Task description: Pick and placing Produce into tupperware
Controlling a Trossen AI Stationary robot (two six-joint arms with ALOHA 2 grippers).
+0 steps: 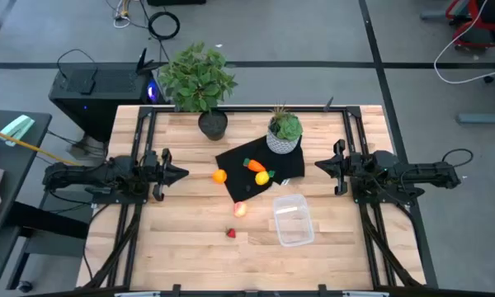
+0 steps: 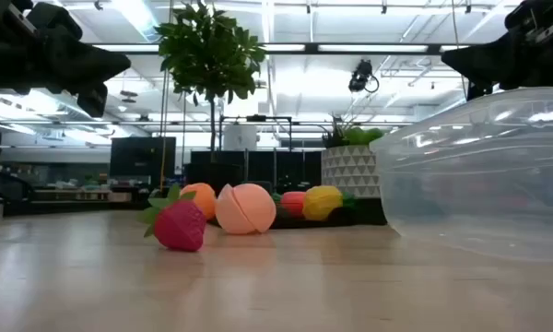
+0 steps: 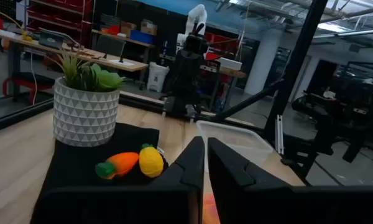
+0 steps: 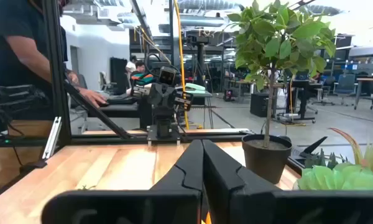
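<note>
Pincer status first: your left pincer (image 1: 181,173) sits at the left side of the tabletop (image 1: 181,239) with its fingers pressed together and nothing between them, tip aimed toward the middle. Your right pincer (image 1: 320,165) mirrors it at the right side, fingers likewise closed on nothing, tip aimed inward. Both hang above the wood, well apart from every item.

Tupperware (image 1: 293,219): clear, empty, resting on the bare wood right of centre, toward the near edge. Its long axis runs roughly from far edge to near edge, tilted slightly.

Produce, 5 pieces, none in the tupperware:
- Orange ball (image 1: 219,176): on the wood, just beside the left edge of the black mat (image 1: 239,161).
- Carrot (image 1: 254,166): on the mat, lying flat, long axis roughly left to right in the high view, slightly angled; in the left wrist view the green top points away from the yellow piece.
- Yellow piece (image 1: 262,176): on the mat, touching or just beside the carrot.
- Pinkish-red ball (image 1: 240,209): on the wood just beside the near edge of the mat, left of the tupperware.
- Strawberry (image 1: 230,233): on the wood, nearest the front edge; in the low view its green leaves point left and it lies on its side.

2 potted plants stand at the far side: 1 in a white patterned pot (image 1: 284,142) on the mat's far corner, 1 taller in a dark pot (image 1: 213,124) on the wood.
</note>
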